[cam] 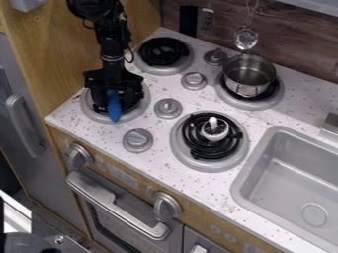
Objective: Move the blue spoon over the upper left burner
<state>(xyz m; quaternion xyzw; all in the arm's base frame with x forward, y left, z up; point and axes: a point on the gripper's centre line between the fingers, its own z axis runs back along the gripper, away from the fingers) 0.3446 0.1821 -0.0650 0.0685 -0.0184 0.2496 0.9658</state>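
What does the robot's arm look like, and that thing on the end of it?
The arm is black and built of chunky, jointed segments, with a thin black cable looping out beside it. The gripper at its end is black too, a blocky, angular piece broader than the slim section just above it.

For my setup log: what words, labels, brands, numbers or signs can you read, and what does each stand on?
None can be read.
Faint marks on the wooden front panel: too small.
Small item hanging by the back wall: any print too small.
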